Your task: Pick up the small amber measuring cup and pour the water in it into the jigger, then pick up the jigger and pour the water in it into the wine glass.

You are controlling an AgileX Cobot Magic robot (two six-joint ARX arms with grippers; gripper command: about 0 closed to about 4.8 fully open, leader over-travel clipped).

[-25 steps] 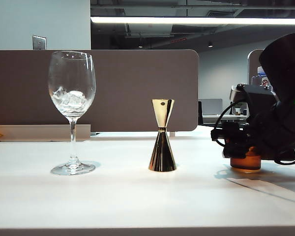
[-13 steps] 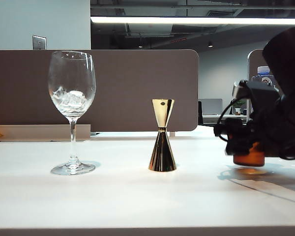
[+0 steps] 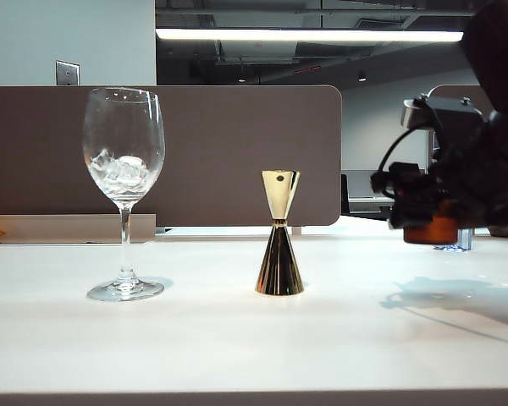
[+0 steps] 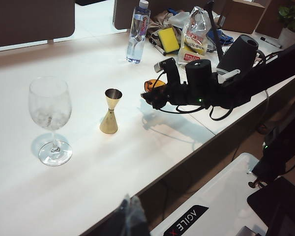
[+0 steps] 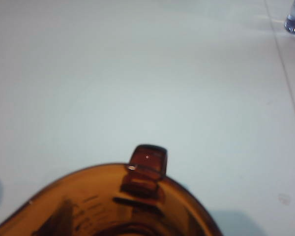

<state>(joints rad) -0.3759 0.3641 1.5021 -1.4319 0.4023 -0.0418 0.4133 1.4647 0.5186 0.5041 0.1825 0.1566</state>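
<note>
The small amber measuring cup (image 3: 432, 229) hangs clear of the counter (image 3: 237, 338), clamped upright in the right end effector (image 3: 423, 222), its translucent brown rim and pouring lip (image 5: 147, 160) facing outward. The jigger (image 3: 279, 233), a shiny gold hourglass, stands upright on the counter, well apart from that end effector. Beside it stands the wine glass (image 3: 124, 193), tall and clear, with ice cubes (image 3: 118, 171) in its bowl.

one wine glass (image 3: 124, 169), one jigger (image 3: 279, 245), one amber cup (image 3: 432, 228)
</note>
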